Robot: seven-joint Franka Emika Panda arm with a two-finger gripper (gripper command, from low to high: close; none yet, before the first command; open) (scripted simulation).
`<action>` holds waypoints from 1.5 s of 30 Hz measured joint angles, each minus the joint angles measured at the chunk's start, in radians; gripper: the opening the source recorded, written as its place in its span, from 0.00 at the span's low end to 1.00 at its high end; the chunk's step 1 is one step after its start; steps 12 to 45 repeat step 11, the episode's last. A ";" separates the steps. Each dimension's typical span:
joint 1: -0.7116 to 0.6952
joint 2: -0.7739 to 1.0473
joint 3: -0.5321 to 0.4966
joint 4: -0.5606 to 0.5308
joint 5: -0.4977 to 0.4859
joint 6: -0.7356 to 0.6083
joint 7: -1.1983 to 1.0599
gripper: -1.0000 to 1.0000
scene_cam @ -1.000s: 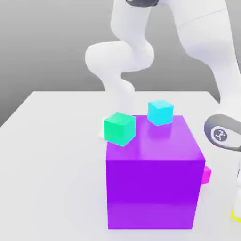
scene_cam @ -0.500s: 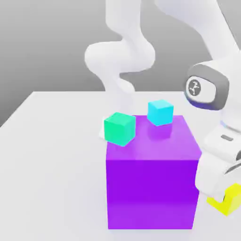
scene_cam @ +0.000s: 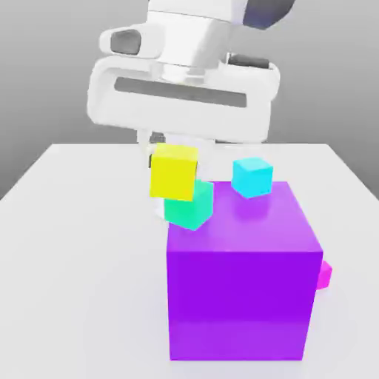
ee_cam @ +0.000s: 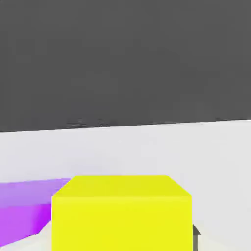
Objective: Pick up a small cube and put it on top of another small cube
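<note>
I am taking the big glossy purple cube [scene_cam: 240, 281] as my landmark, sitting on the pale grey tabletop [scene_cam: 81, 244]. In the exterior view I am seeing the white two-finger gripper [scene_cam: 175, 159] hanging above the purple cube's far corner on the exterior view's left, its broad white hand body filling the space over it. The gripper is clamped shut on the small matte yellow cube [scene_cam: 175, 172], which is hanging in the air, lifted clear of the tabletop. That yellow cube is sitting just above the small teal-green cube [scene_cam: 190, 205] and overlapping its top edge in this view; I cannot tell whether the two are touching or whether a gap is separating them. The teal-green cube is itself showing at the purple cube's far corner on the exterior view's left, and whether it is resting on the purple top or on the table behind is not something I am able to settle. A small cyan-blue cube [scene_cam: 252, 177] is sitting at the far edge of the purple cube's top, towards the middle. A small magenta cube [scene_cam: 323, 274] is peeking out from behind the purple cube on the exterior view's right, low down near the tabletop. In the hand view the yellow cube [ee_cam: 121, 212] is looming close, with a strip of the purple cube [ee_cam: 24, 203] beside it.
</note>
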 joint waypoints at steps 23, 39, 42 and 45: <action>0.041 -0.105 -0.026 -0.197 0.072 0.055 -0.117 1.00; 0.041 -0.105 -0.026 -0.197 0.072 0.055 -0.117 1.00; 0.041 -0.105 -0.026 -0.197 0.072 0.055 -0.117 1.00; 0.041 -0.105 -0.026 -0.197 0.072 0.055 -0.117 1.00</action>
